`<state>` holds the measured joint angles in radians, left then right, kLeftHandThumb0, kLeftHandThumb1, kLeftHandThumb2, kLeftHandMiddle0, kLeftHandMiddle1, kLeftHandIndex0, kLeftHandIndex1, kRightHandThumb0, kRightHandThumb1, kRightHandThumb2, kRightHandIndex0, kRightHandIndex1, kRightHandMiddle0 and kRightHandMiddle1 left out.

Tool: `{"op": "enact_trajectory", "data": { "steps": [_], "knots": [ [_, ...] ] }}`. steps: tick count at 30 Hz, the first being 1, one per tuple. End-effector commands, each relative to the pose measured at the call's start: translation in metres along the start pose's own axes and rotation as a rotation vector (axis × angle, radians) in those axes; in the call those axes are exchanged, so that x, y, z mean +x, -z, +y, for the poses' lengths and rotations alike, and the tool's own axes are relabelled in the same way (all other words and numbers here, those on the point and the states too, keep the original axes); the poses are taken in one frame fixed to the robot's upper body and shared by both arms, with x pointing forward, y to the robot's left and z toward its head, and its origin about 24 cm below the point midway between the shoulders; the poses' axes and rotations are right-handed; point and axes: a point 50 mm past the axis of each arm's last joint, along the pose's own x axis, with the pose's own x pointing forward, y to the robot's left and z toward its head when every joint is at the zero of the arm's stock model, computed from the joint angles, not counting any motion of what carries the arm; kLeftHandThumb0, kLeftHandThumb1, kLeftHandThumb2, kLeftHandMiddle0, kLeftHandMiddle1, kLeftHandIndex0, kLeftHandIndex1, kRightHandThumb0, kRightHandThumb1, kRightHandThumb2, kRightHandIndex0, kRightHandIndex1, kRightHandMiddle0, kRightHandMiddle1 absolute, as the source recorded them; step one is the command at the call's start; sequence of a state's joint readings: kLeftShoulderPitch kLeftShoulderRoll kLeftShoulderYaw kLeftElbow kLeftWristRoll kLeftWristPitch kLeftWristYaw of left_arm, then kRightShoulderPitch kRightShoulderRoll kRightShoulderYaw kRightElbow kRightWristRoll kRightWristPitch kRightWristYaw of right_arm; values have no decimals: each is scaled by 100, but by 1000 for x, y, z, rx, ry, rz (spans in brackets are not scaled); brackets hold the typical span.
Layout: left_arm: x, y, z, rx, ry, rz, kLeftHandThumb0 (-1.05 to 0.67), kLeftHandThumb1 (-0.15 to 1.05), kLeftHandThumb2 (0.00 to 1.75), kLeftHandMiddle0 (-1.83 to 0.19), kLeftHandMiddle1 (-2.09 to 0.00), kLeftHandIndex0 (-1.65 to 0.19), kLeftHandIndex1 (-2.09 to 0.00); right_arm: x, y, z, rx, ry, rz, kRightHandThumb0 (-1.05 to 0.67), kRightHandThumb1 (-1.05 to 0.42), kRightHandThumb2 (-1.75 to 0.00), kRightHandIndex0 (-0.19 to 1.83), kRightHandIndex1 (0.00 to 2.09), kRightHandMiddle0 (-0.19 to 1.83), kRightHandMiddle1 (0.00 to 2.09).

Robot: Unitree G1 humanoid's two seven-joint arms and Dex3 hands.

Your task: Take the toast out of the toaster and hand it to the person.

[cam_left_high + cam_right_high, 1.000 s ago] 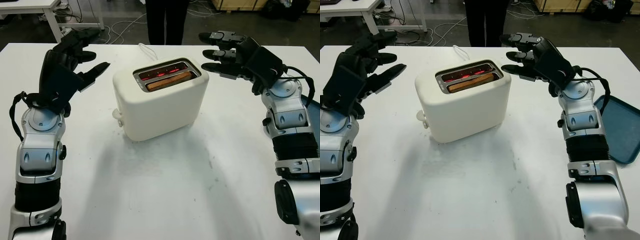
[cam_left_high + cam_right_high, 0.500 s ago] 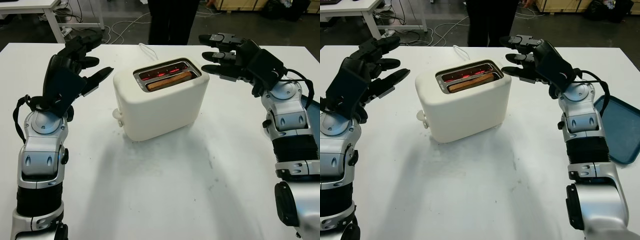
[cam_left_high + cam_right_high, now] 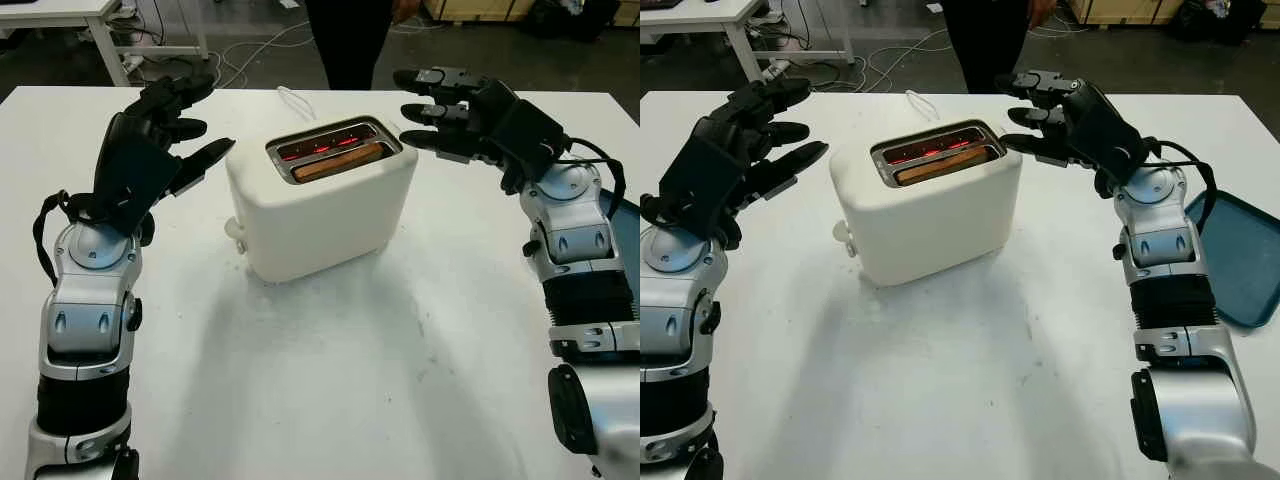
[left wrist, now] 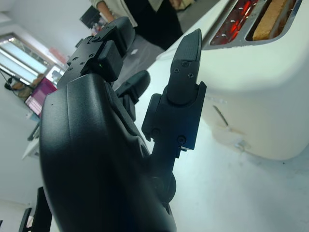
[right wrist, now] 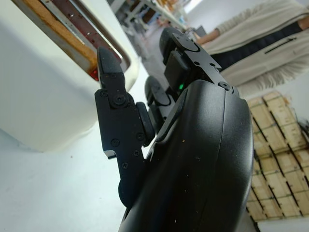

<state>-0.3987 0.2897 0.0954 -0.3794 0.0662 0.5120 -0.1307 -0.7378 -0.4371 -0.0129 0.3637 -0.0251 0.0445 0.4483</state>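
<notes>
A cream toaster (image 3: 320, 210) stands mid-table, its back slot glowing red. One brown slice of toast (image 3: 338, 161) sits low in the front slot, its top edge about level with the rim; the same toast (image 4: 270, 19) appears in the left wrist view. My left hand (image 3: 170, 130) hovers open just left of the toaster, close to its side. My right hand (image 3: 440, 105) is open at the toaster's far right corner, fingertips by the slot's end. A person (image 3: 350, 35) in dark trousers stands behind the table.
A white cord (image 3: 292, 98) runs from the toaster toward the table's far edge. A blue tray (image 3: 1238, 255) lies at the right edge of the table. Cables trail on the floor beyond, and wooden crates (image 5: 275, 159) are stacked behind.
My left hand has moved right and slightly forward, closing on the toaster's side. My right hand has edged a little toward the slot. The person has shifted right.
</notes>
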Motion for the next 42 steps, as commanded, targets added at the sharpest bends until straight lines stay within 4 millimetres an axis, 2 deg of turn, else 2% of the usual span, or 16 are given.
{"op": "enact_trajectory", "data": {
  "steps": [1,26,42],
  "knots": [
    [1,-4,0,-3,3,-21,-42,92,7,-9,-97,-33,-38,-1,1,1,-2,0,7,-34,-90,0,55,8,55,2],
    [3,-7,-1,-21,14,-29,-41,92,7,-5,-98,-29,-41,0,-2,2,-1,-7,-1,-28,-90,0,53,10,55,1],
    [4,-10,0,-31,13,-23,-40,92,7,-5,-99,-27,-45,0,-5,2,-18,-9,4,-32,-90,0,54,13,56,1]
  ]
}}
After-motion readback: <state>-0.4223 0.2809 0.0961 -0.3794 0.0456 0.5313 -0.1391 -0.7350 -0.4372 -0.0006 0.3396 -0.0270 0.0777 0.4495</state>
